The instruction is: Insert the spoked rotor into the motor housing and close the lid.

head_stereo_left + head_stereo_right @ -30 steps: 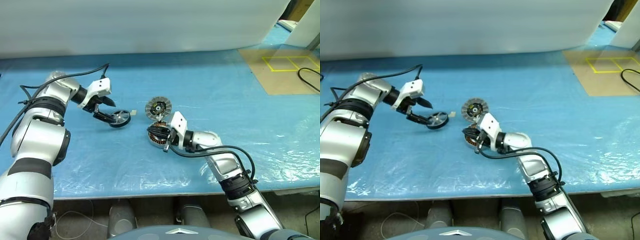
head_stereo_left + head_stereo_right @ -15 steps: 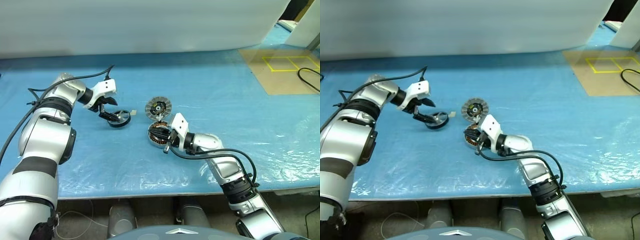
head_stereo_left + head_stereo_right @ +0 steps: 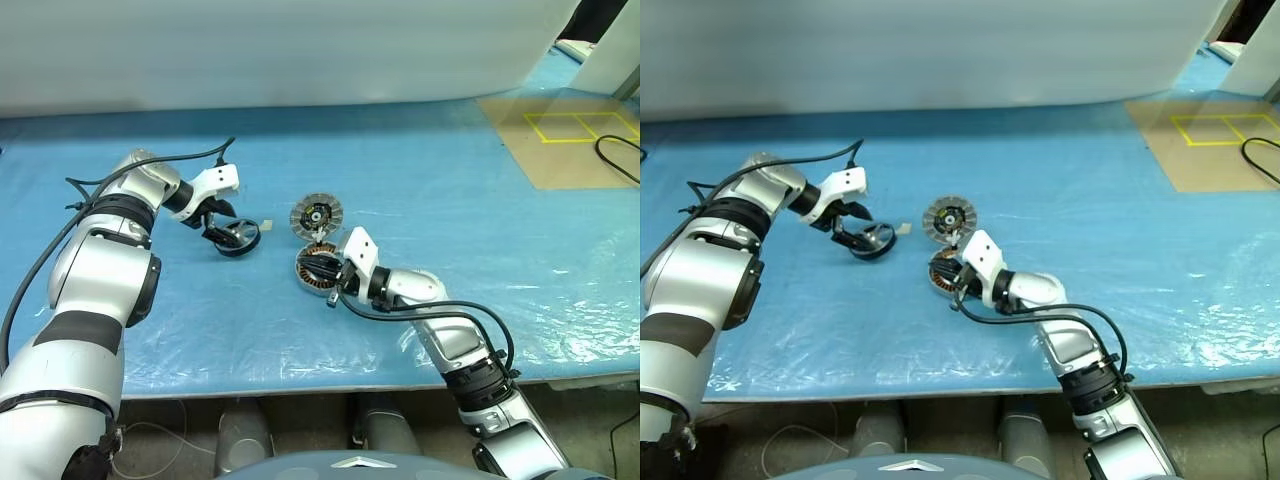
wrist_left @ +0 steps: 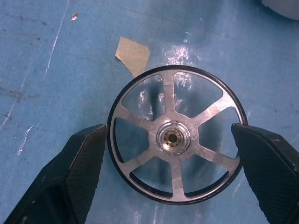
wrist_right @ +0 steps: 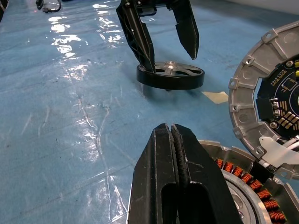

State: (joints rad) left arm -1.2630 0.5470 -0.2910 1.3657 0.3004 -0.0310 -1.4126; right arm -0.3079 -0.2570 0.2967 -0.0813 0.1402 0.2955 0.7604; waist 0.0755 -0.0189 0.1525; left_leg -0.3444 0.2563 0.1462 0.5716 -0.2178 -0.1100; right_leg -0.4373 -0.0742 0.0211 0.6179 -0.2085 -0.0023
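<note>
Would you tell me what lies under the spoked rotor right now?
Blue table cover shows through the spoked rotor between its spokes, with a tan scrap beside its rim. Whatever is beneath the hub and ring is hidden.

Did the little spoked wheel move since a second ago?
No. The spoked rotor lies beside the same tan scrap as before, between the open left gripper's fingers.

My right gripper hides part of the housing; the lid runs off-frame.
</note>
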